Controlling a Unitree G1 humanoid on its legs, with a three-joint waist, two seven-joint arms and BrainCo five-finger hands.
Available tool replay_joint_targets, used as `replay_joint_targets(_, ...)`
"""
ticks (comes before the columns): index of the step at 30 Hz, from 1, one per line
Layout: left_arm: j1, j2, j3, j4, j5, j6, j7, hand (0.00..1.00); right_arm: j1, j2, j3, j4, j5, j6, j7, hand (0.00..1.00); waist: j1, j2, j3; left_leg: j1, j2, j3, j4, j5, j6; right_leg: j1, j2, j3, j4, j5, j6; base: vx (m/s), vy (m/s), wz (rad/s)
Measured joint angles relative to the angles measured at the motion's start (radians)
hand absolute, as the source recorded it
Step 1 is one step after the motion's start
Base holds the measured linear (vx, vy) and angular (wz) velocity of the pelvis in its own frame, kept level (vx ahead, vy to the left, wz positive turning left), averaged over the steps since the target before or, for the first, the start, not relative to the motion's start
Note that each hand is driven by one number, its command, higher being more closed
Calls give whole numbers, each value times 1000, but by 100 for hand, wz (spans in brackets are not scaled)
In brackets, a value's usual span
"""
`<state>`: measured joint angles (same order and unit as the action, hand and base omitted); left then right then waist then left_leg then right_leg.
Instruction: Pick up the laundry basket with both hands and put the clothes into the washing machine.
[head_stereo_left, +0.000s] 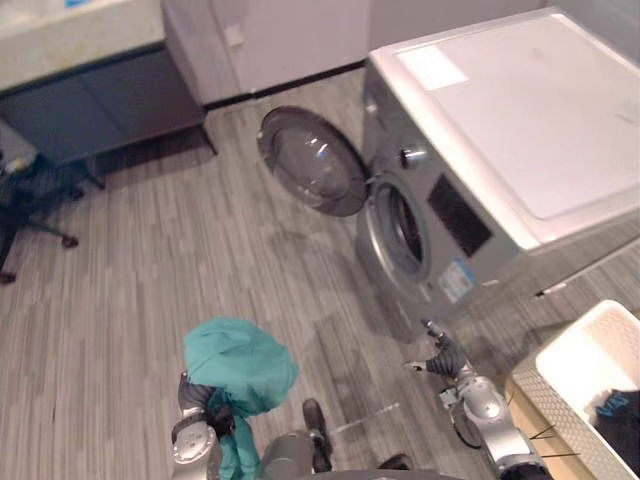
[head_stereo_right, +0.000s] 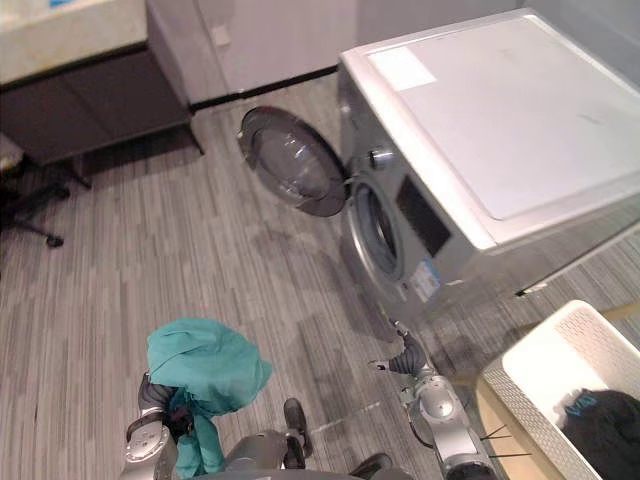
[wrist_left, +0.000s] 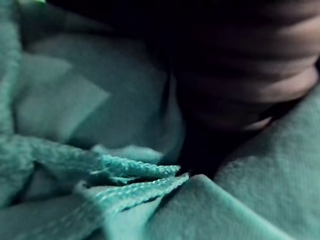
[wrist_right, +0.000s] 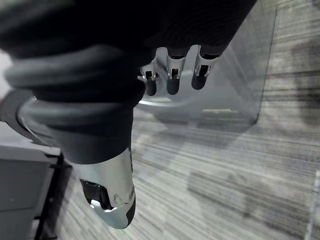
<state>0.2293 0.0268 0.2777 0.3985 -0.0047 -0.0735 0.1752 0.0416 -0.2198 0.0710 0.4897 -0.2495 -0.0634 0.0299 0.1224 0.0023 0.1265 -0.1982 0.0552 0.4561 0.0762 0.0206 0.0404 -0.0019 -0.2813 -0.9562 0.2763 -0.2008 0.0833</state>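
1. A teal garment sits bunched over the robot's left hand at seven o'clock, clear of the floor, likely so it can be carried to the washer. The cloth partly covers that hand, which is closed on it.
2. The right hand, at five o'clock, is empty, its fingers straight and slightly apart.
3. The front-loading washing machine stands at two o'clock. Its round door is swung wide toward twelve, leaving the drum opening free for loading. The drum's inside is too dark to make out.
4. The white laundry basket sits at four o'clock, near the right hand but not touched by it, and is cut off by the frame edge. Dark clothing lies inside it, and how much cannot be seen.
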Motion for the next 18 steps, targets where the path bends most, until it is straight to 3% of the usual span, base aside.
replay_joint_targets(2, 19, 4, -2, 8, 10, 1, -2, 100, -18, 20, -3, 47, -18, 0, -5, 0, 1, -12, 7, -4, -11, -17, 61, -71, 12, 20, -35, -1, 35, -7, 28, 99, 145, 25)
replay_joint_targets(3, 36, 3, -2, 9, 16, 2, -3, 100, -25, 27, -7, 79, -30, 2, -6, 0, 1, -22, 14, -6, -25, -28, 114, -117, 18, 27, -82, 2, 114, -26, 55, 89, 189, 31)
replay_joint_targets(4, 55, 0, -6, 11, 17, 10, -11, 100, -25, 30, -24, 109, -36, 10, -7, 0, -4, -18, 15, -3, -44, -54, 148, -162, 26, 15, -151, 35, 242, -26, 49, 98, 213, 42)
replay_joint_targets(5, 63, 3, -9, 10, 18, 11, -18, 100, -16, 30, -31, 118, -37, 16, -10, 0, -8, -20, 16, 3, -60, -71, 157, -178, 31, 0, -188, 75, 315, -18, 12, 145, 247, 78)
replay_joint_targets(6, 73, 11, -19, 2, 20, 14, -22, 100, 2, 29, -42, 125, -37, 32, -14, 0, -30, -19, 19, 7, -78, -115, 175, -203, 50, -64, -225, 200, 454, 25, -105, 161, 202, 82)
replay_joint_targets(7, 71, 21, -34, -3, 21, 16, -21, 100, 10, 32, -45, 126, -37, 37, -20, 0, -41, -17, 22, 9, -82, -140, 182, -212, 59, -102, -213, 294, 506, 17, -123, 222, 196, 119)
replay_joint_targets(8, 67, 43, -42, -6, 30, 22, -22, 100, 18, 46, -54, 126, -35, 41, -32, 0, -59, -12, 37, 18, -87, -194, 180, -213, 69, -179, -127, 480, 561, -42, -87, 235, 117, 118)
replay_joint_targets(9, 55, 55, -48, -7, 40, 26, -23, 100, 21, 53, -61, 127, -35, 43, -41, 0, -72, -14, 52, 49, -95, -237, 161, -213, 70, -233, -40, 593, 579, -84, -60, 288, 105, 112)
replay_joint_targets(11, 54, 55, -73, -9, 43, 27, -23, 100, 27, 55, -65, 127, -32, 43, -53, 0, -93, -2, 68, 116, -115, -281, 110, -217, 65, -312, 27, 630, 549, -110, -55, 299, 73, 86)
replay_joint_targets(12, 52, 56, -86, -12, 44, 27, -24, 100, 24, 54, -72, 125, -29, 42, -56, 0, -109, -10, 75, 160, -125, -312, 83, -220, 63, -362, 55, 610, 487, -108, -53, 311, 53, 77)
replay_joint_targets(13, 50, 58, -97, -13, 44, 27, -27, 100, 27, 55, -73, 124, -26, 43, -59, 0, -114, 5, 83, 176, -128, -321, 69, -221, 53, -389, 65, 592, 435, -101, -48, 408, 45, 72)
replay_joint_targets(14, 33, 59, -112, -13, 45, 27, -39, 100, 28, 55, -74, 124, -24, 44, -70, 0, -121, -13, 81, 215, -134, -339, 38, -221, 46, -419, 81, 543, 290, -52, -49, 380, 6, 70)
replay_joint_targets(15, 13, 57, -116, -14, 46, 27, -45, 100, 28, 57, -74, 125, -19, 44, -71, 0, -119, -12, 89, 244, -138, -362, 28, -222, 37, -427, 102, 492, 125, 28, -64, 420, -13, 69)
replay_joint_targets(17, 2, 57, -126, -22, 48, 27, -51, 100, 32, 59, -77, 125, -17, 44, -72, 0, -134, -20, 84, 274, -138, -385, 30, -249, -5, -441, 127, 476, -1, 113, -92, 476, -58, 80)
replay_joint_targets(18, -6, 60, -153, -32, 53, 26, -61, 100, 45, 60, -85, 114, -17, 44, -72, 0, -147, -24, 81, 295, -137, -390, 51, -283, -43, -441, 126, 464, -14, 159, -147, 733, -135, 118)
